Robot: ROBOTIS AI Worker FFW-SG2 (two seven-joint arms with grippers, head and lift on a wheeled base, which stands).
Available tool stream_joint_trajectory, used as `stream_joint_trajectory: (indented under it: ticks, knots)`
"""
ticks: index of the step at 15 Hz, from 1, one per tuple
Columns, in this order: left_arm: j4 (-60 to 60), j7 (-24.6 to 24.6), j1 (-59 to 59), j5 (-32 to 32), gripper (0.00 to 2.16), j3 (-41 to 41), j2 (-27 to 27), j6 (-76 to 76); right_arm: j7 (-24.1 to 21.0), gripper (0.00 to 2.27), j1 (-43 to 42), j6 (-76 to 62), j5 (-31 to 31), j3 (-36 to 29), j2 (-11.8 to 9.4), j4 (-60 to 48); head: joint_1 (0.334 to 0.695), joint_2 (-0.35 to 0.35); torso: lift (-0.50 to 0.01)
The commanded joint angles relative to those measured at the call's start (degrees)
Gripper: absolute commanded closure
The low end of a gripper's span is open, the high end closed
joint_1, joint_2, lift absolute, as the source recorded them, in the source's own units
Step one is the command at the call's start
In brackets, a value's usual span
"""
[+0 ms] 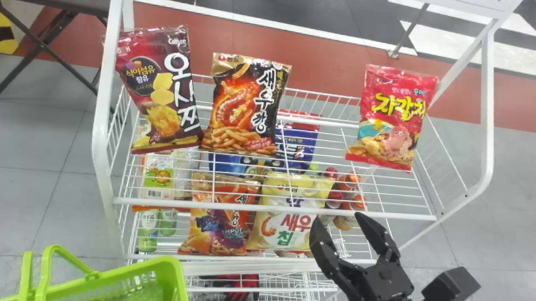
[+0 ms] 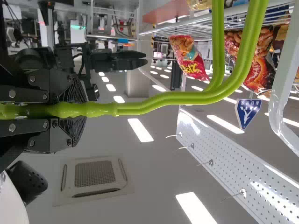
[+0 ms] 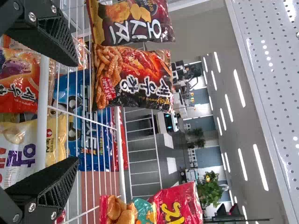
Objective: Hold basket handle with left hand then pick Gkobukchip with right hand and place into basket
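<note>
Right gripper [image 1: 338, 218] is spread wide near the front rail [image 1: 153, 202] of the rack's top shelf, where bare wire leaves room between the black-and-orange pack [image 1: 247, 107] and the red pack [image 1: 393, 118]. Left gripper [image 2: 77, 109] is closed around the green handle [image 2: 177, 98] of the basket [image 1: 170, 263], which sits well apart from the right gripper, off the rack's lower front corner. Can't tell which pack is the Gkobukchip.
</note>
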Motion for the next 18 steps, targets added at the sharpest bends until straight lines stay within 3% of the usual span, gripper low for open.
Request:
stream_joint_trajectory:
  ticks: [1,18]
  knots:
    - [0.0,0.1,0.1,0.0,2.16,0.1,0.0,0.1,-0.1,0.09,0.1,0.3,0.3,0.4,0.1,-0.1,0.695,-0.254,0.000]
    - [0.0,0.1,0.0,0.0,2.16,0.0,0.0,0.1,-1.3,0.09,-0.1,0.5,1.0,1.0,0.1,-0.3,0.695,-0.242,0.000]
